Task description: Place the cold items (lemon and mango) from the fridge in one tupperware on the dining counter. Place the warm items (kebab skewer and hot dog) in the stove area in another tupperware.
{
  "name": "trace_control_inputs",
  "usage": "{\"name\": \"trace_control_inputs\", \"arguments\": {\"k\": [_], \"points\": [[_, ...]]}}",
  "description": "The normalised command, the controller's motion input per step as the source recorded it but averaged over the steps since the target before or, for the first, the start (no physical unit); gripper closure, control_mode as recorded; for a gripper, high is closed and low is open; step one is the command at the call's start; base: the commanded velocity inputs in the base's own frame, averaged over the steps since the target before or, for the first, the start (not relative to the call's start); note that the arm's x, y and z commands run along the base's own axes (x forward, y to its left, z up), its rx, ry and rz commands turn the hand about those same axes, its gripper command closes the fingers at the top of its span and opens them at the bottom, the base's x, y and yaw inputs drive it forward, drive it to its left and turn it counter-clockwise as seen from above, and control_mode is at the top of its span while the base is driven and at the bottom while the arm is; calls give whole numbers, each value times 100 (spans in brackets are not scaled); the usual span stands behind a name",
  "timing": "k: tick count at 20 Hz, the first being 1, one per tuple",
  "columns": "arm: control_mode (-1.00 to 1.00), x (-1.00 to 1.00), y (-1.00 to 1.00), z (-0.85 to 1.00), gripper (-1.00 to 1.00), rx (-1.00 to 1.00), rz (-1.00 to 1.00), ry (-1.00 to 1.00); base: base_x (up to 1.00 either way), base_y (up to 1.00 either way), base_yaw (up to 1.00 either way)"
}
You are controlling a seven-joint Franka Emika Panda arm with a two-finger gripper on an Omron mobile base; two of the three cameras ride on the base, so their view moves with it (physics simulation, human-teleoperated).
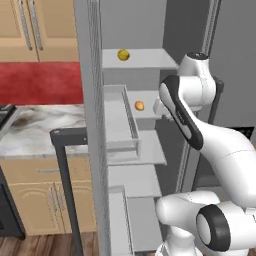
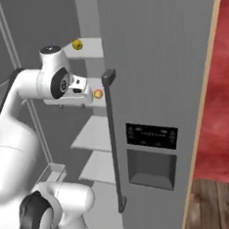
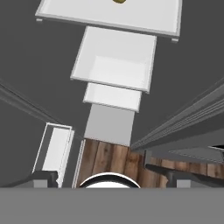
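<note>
- Fingers (image 3: 111, 177) stand wide apart, holding nothing, in front of the open grey fridge (image 1: 150, 165).
- Round yellow lemon (image 1: 123, 54) lies on the top white shelf (image 1: 150, 61), at 12 o'clock from the small orange mango (image 1: 139, 105).

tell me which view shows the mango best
The left base view: the mango sits unobstructed on the middle fridge shelf, beside the arm. In the right base view the mango is small, tucked between the robot's hand and the door handle.
</note>
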Motion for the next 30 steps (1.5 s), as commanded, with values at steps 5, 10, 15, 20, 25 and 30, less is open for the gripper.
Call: {"name": "trace_control_inputs", "arguments": {"k": [5,10,15,20,25,30], "points": [[100,0,0,0,-100,0,0,0,1,-59,30],[100,0,0,0,-100,0,0,0,5,-40,33],[100,0,0,0,-100,0,0,0,0,4,24],[100,0,0,0,-100,0,0,0,16,13,25],[100,0,0,0,-100,0,0,0,26,2,3],[100,0,0,0,-100,0,0,0,53,2,0]]}}
